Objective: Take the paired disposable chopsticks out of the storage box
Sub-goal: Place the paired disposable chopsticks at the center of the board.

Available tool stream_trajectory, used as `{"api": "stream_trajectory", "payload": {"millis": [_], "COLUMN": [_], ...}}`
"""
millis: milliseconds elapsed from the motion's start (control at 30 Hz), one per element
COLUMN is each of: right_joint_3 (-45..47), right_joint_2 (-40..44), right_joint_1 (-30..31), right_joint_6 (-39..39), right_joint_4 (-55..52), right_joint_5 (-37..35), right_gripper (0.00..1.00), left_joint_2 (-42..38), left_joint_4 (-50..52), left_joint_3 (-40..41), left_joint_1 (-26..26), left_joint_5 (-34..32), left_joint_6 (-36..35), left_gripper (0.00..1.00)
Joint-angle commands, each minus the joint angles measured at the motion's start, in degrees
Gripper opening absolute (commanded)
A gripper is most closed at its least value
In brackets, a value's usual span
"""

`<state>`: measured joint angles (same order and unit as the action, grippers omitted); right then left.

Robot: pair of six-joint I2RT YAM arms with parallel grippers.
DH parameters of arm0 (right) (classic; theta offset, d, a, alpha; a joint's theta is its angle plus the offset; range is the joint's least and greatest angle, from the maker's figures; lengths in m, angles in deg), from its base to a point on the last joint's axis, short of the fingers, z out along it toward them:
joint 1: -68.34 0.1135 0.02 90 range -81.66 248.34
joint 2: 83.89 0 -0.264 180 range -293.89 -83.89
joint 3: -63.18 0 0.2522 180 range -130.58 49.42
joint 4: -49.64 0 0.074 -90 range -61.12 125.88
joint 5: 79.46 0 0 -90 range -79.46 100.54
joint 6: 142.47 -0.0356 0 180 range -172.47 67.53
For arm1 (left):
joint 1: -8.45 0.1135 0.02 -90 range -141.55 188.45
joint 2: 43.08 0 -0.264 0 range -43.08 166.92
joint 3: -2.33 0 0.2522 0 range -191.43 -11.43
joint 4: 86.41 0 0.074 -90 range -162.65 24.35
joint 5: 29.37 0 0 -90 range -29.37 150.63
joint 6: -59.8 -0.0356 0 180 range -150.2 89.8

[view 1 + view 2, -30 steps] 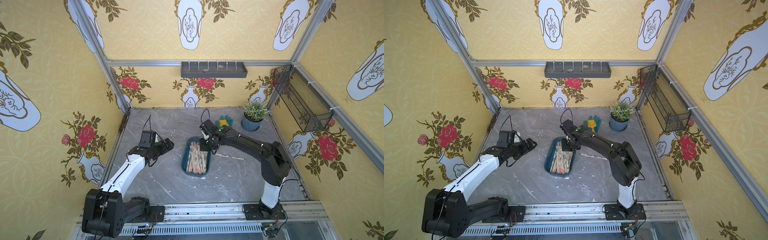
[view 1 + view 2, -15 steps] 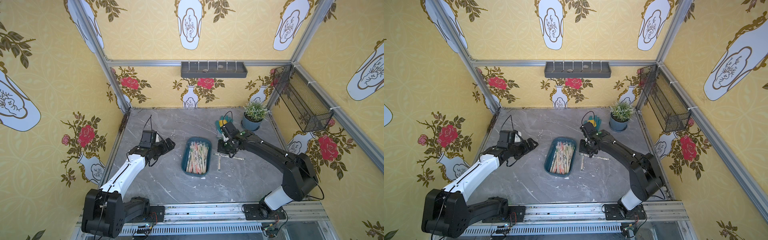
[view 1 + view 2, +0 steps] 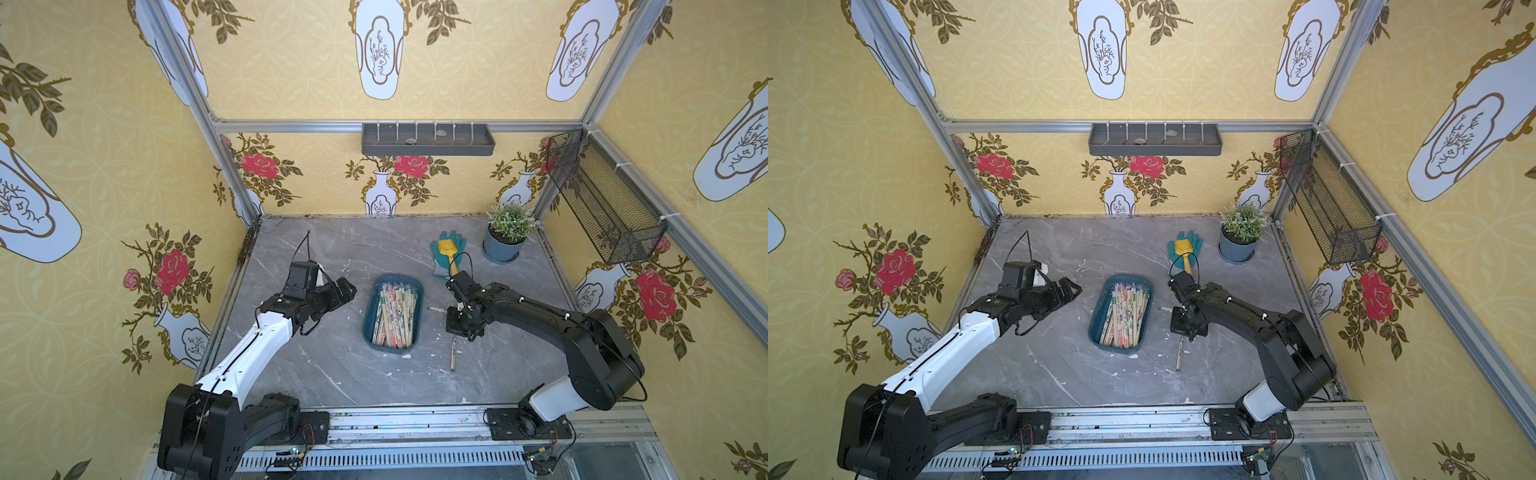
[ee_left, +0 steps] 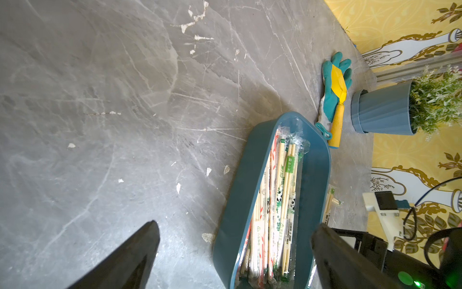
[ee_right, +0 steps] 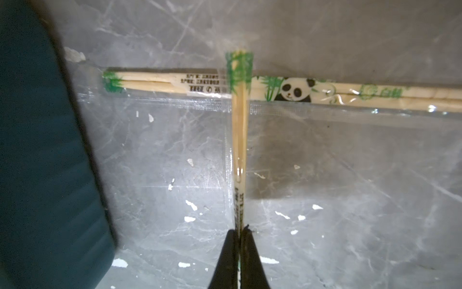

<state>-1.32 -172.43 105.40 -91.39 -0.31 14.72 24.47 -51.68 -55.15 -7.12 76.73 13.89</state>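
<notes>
The storage box [image 3: 368,328] [image 3: 1096,324] [image 4: 237,200], a teal tub, sits mid-table with many paired disposable chopsticks [image 3: 395,316] [image 3: 1127,316] [image 4: 277,200] in it. To its right my right gripper [image 3: 459,328] [image 3: 1185,326] [image 5: 239,229] points down at the table, shut on one wrapped pair [image 5: 238,150]. That pair sticks out toward the front [image 3: 453,353] [image 3: 1179,353]. A second pair [image 5: 295,91], with a panda print, lies crosswise on the table under the held one's tip. My left gripper [image 3: 347,289] [image 3: 1073,289] [image 4: 237,224] hovers left of the box, open and empty.
A teal glove with a yellow toy shovel [image 3: 448,249] lies behind the right arm. A potted plant [image 3: 503,249] stands at the back right corner. A grey tray [image 3: 428,139] hangs on the back wall and a wire basket [image 3: 602,203] on the right wall.
My right gripper lifted a chopstick pair out of the box, carried it right and then toward the front, low beside the box. The left arm has stayed put.
</notes>
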Motion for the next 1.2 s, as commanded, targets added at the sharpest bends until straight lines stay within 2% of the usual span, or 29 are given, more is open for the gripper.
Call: {"api": "stream_trajectory", "payload": {"millis": [0, 100, 400, 500, 533, 700, 733, 800, 833, 933, 1167], "right_joint_3": [-1.0, -2.3, -6.9, -6.7, -6.2, -2.2, -2.3, -2.5, -1.6, 2.2, 2.7], "right_joint_2": [-0.5, 1.0, 2.1, 1.5, 1.0, -0.6, -1.3, 1.5, 3.4, 3.9, 6.1], "right_joint_1": [0.2, 0.2, 0.9, 0.7, 0.4, -1.1, -2.1, 0.2, 0.0, -6.5, -6.9], "right_joint_6": [0.2, 0.4, 0.8, 0.8, 0.9, 0.3, 0.4, 0.1, -0.8, -1.7, -2.2], "right_joint_4": [1.2, 0.6, -0.9, 0.1, 0.9, 6.8, 6.4, 8.2, 10.0, 14.7, 17.3], "right_joint_5": [-1.9, -2.3, -1.5, -0.7, 0.2, 8.1, 9.9, 8.8, 8.5, 19.2, 20.9], "right_gripper": [0.47, 0.54, 0.59, 0.65, 0.70, 0.77, 0.76, 0.78, 0.82, 0.81, 0.82], "left_joint_2": [-0.6, -1.4, -1.4, -0.7, -0.4, -0.1, -0.2, -0.2, -0.4, -0.6, 0.4], "left_joint_4": [-0.1, 0.4, 0.5, 0.2, 0.2, -0.1, -0.1, 0.0, 0.1, -0.5, -1.2], "left_joint_3": [1.0, 1.7, 2.4, 2.1, 1.9, 1.6, 1.6, 1.4, 1.3, 1.5, 0.7], "left_joint_1": [-0.2, -0.3, -0.3, -0.3, -0.3, -0.3, -0.3, -0.3, -0.3, -0.3, -1.0], "left_joint_5": [-0.7, -1.0, -2.1, -1.6, -1.7, -0.9, -0.9, -0.3, -0.3, -0.2, 0.6], "left_joint_6": [0.6, 0.7, 0.1, -0.1, -0.1, -0.2, -0.2, -0.2, -0.2, 0.1, 0.4], "left_gripper": [1.00, 1.00, 1.00, 1.00, 1.00, 1.00, 1.00, 1.00, 1.00, 1.00, 1.00]}}
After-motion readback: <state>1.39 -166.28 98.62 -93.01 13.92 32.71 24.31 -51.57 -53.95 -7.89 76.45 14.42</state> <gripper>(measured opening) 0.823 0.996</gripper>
